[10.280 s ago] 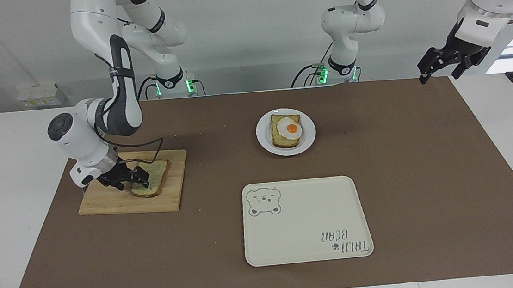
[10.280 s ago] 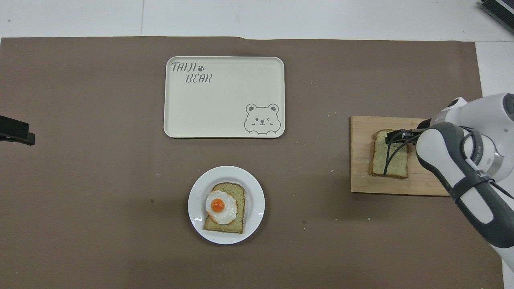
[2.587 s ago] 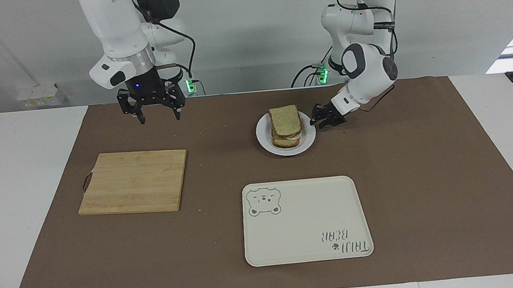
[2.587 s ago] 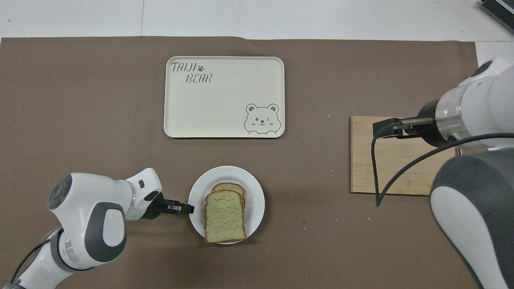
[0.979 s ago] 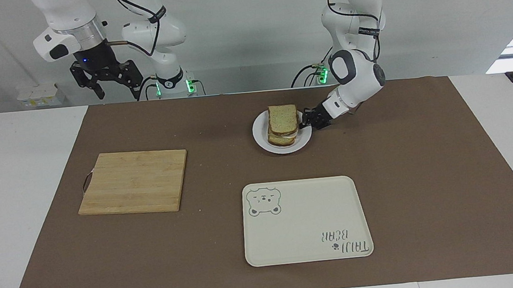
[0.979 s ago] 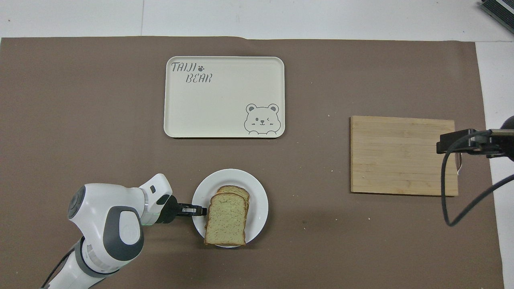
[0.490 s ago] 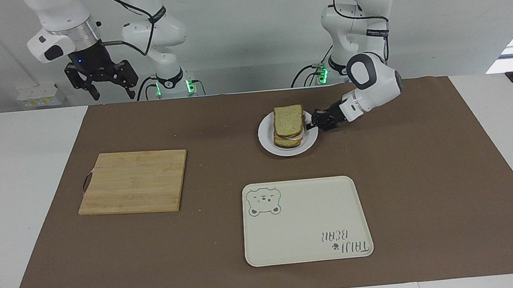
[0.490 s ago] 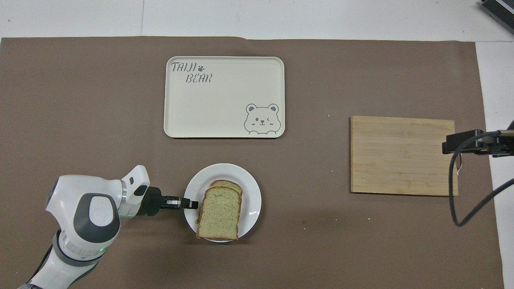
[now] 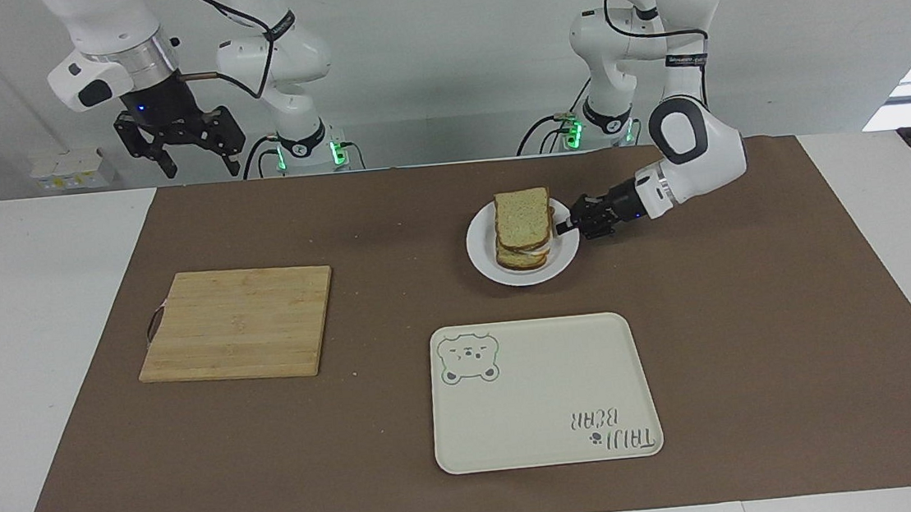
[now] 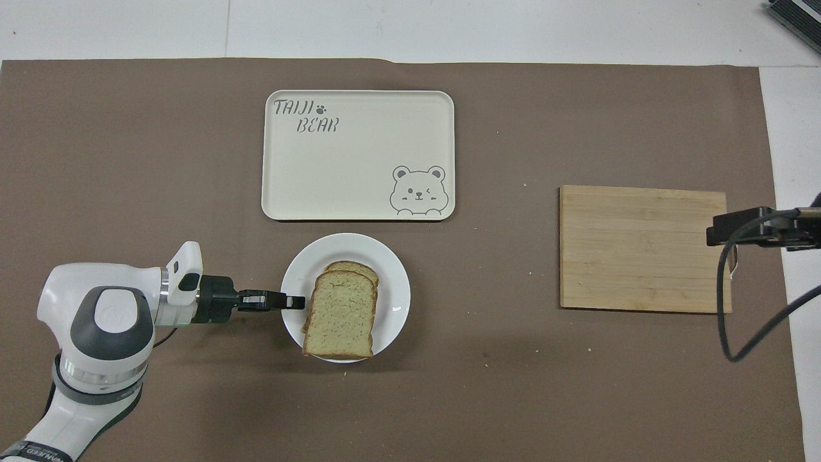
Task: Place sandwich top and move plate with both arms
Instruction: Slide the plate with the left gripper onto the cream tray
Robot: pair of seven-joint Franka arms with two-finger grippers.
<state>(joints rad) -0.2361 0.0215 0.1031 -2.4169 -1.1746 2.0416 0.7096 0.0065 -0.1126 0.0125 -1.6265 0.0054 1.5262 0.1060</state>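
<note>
A robotics lab: two white arms (image 9: 685, 145) mounted at a paper-covered table (image 9: 756, 304), bare wall.

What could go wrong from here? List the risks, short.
1. The left end effector is shut on just one edge of the plate, so the plate could tip or slip out as it travels.
2. The top slice overhangs the slice under it and sits askew, so a jolt may slide it off.
3. The tray has a raised rim; a plate carried low could catch on it.
The right end effector waits open, raised over the right arm's end of the table.
</note>
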